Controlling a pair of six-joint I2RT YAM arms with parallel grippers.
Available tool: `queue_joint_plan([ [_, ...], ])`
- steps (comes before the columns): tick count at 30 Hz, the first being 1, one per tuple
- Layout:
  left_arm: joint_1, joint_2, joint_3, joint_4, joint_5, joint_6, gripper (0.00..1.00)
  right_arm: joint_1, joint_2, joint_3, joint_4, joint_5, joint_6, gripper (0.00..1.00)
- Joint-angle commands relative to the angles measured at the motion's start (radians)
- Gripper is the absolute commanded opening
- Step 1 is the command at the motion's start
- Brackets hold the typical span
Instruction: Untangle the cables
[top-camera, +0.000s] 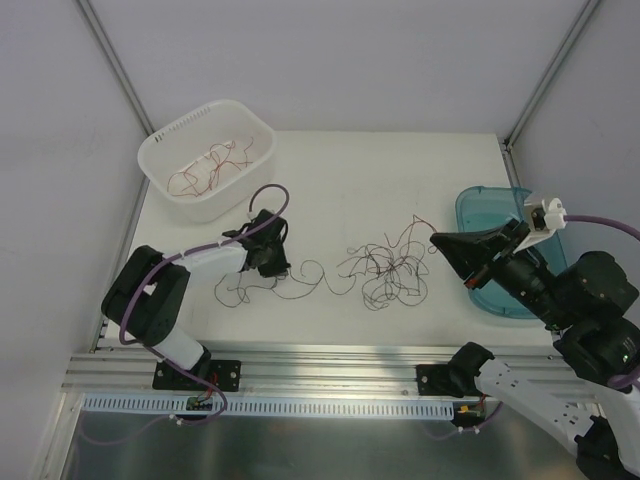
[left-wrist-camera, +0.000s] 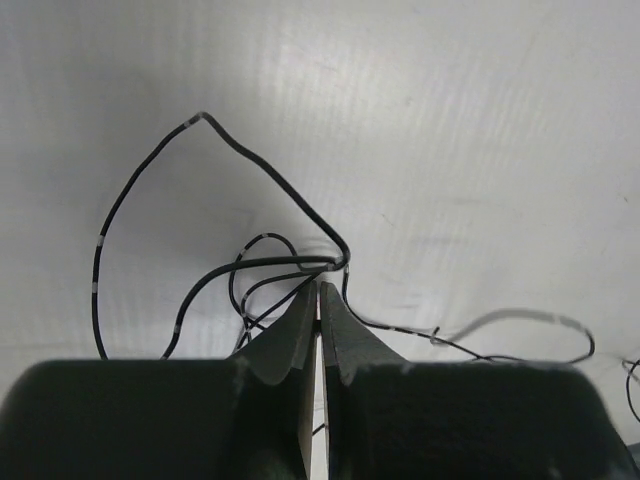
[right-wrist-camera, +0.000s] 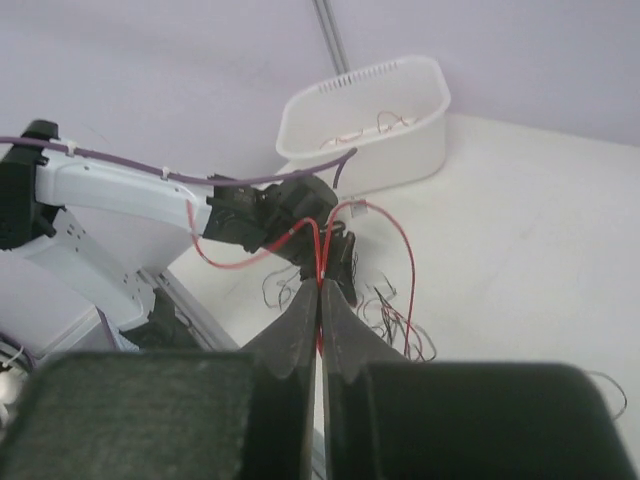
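Observation:
A tangle of thin red and black cables (top-camera: 385, 272) lies on the white table at centre; it also shows in the right wrist view (right-wrist-camera: 400, 325). My right gripper (top-camera: 437, 241) (right-wrist-camera: 320, 283) is shut on a red cable (right-wrist-camera: 236, 261) and holds it above the table; the cable (top-camera: 413, 222) runs down into the tangle. My left gripper (top-camera: 268, 262) (left-wrist-camera: 318, 285) is down at the table, left of the tangle, its jaws shut on a curly black cable (left-wrist-camera: 262, 170) whose loops (top-camera: 238, 288) spread around it. A black strand (top-camera: 312, 275) runs from there toward the tangle.
A white basket (top-camera: 160, 150) (right-wrist-camera: 400, 140) at the back left holds a few red cables (top-camera: 210, 168). A teal tray (top-camera: 480, 205) lies at the right edge, partly under my right arm. My left arm (right-wrist-camera: 110, 190) fills the left of the right wrist view.

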Motion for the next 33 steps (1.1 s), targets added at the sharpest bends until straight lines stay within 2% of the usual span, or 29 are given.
queue_joint_plan([
  [1, 0.062, -0.049, -0.023, -0.01, -0.028, 0.054, 0.0, -0.005, 0.0, 0.003, 0.164, 0.019, -0.032, 0.01],
  [5, 0.195, -0.112, -0.045, -0.016, -0.017, 0.081, 0.0, -0.005, 0.046, 0.065, 0.188, 0.078, -0.075, 0.01],
  [9, 0.275, -0.151, -0.051, -0.029, 0.002, 0.099, 0.0, -0.004, 0.097, 0.096, 0.225, 0.057, -0.073, 0.01],
  [14, 0.288, -0.183, -0.052, -0.035, 0.017, 0.098, 0.0, -0.005, 0.154, 0.159, 0.221, 0.022, -0.07, 0.01],
  [18, 0.288, -0.221, -0.075, -0.033, 0.018, 0.099, 0.01, -0.005, 0.171, 0.141, 0.26, -0.053, -0.053, 0.01],
  [22, 0.284, -0.322, -0.104, -0.033, 0.094, 0.11, 0.23, -0.005, 0.197, 0.142, 0.256, -0.098, -0.007, 0.01],
  [23, 0.281, -0.348, -0.109, -0.033, 0.118, 0.114, 0.38, -0.005, 0.217, 0.138, 0.242, -0.107, -0.006, 0.01],
  [25, 0.277, -0.438, -0.123, -0.033, 0.141, 0.12, 0.55, -0.005, 0.235, 0.118, 0.221, -0.124, 0.003, 0.01],
  [26, 0.275, -0.474, -0.126, -0.035, 0.156, 0.13, 0.71, -0.004, 0.253, 0.101, 0.217, -0.133, 0.008, 0.01],
  [30, 0.269, -0.634, -0.12, -0.036, 0.257, 0.14, 0.99, -0.005, 0.312, 0.012, 0.188, -0.181, 0.019, 0.01],
  [33, 0.268, -0.727, -0.098, -0.041, 0.331, 0.169, 0.99, -0.005, 0.345, -0.039, 0.182, -0.205, 0.008, 0.01],
])
